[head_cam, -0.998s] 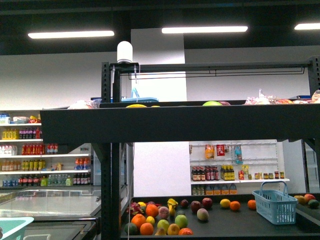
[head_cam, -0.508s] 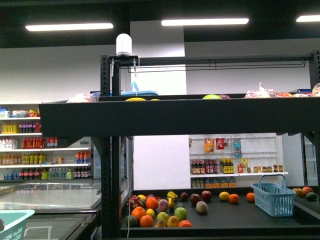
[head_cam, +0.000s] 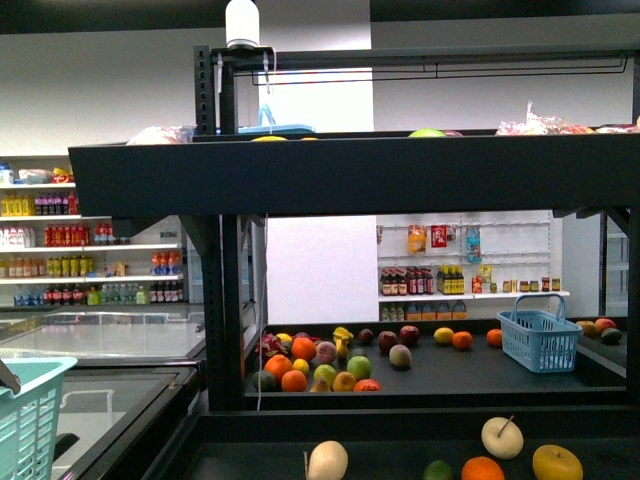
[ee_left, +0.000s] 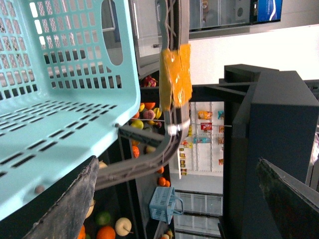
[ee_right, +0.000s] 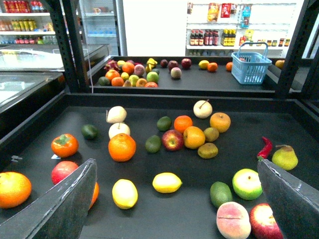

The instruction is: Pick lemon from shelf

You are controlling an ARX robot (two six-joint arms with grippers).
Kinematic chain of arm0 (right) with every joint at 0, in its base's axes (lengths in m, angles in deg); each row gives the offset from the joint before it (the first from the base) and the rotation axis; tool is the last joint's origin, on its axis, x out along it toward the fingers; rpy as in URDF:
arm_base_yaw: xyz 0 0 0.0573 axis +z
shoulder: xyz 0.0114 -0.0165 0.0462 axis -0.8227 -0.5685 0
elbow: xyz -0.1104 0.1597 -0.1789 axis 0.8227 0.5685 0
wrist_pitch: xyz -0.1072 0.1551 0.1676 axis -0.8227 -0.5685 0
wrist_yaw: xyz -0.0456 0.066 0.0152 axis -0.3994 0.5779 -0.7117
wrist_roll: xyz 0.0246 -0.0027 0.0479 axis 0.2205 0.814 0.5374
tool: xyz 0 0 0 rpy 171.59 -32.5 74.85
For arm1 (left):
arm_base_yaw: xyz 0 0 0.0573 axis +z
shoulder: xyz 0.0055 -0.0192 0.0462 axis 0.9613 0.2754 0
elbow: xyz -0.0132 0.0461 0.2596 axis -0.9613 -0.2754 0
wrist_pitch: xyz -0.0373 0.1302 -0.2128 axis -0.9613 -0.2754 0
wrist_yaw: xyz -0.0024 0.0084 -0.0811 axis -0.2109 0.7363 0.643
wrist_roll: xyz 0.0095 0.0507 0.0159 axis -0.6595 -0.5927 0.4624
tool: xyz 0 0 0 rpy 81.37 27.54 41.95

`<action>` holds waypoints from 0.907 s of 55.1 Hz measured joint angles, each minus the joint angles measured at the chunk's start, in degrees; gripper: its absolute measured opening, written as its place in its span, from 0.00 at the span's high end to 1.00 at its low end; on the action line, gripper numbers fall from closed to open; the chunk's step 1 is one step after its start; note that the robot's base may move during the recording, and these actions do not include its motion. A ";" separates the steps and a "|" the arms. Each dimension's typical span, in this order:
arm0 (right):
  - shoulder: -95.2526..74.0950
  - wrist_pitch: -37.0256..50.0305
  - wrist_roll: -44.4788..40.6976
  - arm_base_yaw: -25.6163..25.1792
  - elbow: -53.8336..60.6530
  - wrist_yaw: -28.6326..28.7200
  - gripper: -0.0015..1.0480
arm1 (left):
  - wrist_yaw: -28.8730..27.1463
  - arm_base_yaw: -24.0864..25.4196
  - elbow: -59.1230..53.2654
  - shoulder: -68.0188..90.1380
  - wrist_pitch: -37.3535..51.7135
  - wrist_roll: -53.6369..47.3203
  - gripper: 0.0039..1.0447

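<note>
Front view: the shelf (head_cam: 350,175) fills most of the view, black, w/ 3 trays. The blue basket (head_cam: 540,340) stands on the middle tray. Left of the blue basket, same tray, lie an orange fruit, a yellow one and some dark red ones, then further left a tight heap of mixed fruit (head_cam: 315,370). One tray lower and nearer than the blue basket are a few pale, orange and yellow fruits; which one is a lemon I cannot tell here. Far left of the blue basket, at the frame corner, is a teal basket (head_cam: 25,420). The left pincer's tip shows at the left edge, by the teal basket

L wrist view: the teal basket is very near the camera and the blue basket shows small, far behind it. The left pincer (ee_left: 175,161) is released, jaws wide, nothing clamped

R wrist view: the right pincer (ee_right: 176,160) is also released, jaws wide, empty. The lemon (ee_right: 167,182) lies on the tray nearer than the one w/ the blue basket, well apart from it. It is seen in the gap btw the jaws, untouched. Near the lemon lies a 2nd yellow oval fruit (ee_right: 124,193)
</note>
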 joint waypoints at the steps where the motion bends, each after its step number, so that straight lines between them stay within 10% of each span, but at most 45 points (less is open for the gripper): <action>1: 0.00 0.00 0.00 0.00 0.00 -0.02 0.07 | -0.02 0.04 1.07 1.16 0.24 0.17 0.07; 50: 0.00 0.00 0.00 0.00 0.00 0.00 0.07 | 0.37 -2.62 29.86 26.27 3.43 0.15 0.12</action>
